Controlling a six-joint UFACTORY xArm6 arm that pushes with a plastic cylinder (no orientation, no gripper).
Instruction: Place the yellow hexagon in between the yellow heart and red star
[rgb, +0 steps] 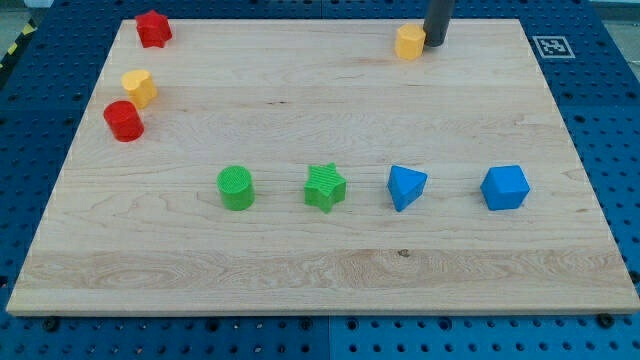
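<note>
The yellow hexagon (409, 42) lies near the view's top, right of centre. My tip (436, 43) is right beside it on its right, touching or nearly touching. The red star (153, 28) sits at the view's top left corner of the board. The yellow heart (139, 87) lies below it near the left edge. There is a gap between the star and the heart.
A red cylinder (124, 120) sits just below-left of the yellow heart. A row across the middle holds a green cylinder (236, 187), a green star (325, 187), a blue triangle (406, 186) and a blue cube (504, 187). The wooden board (320, 270) has edges all round.
</note>
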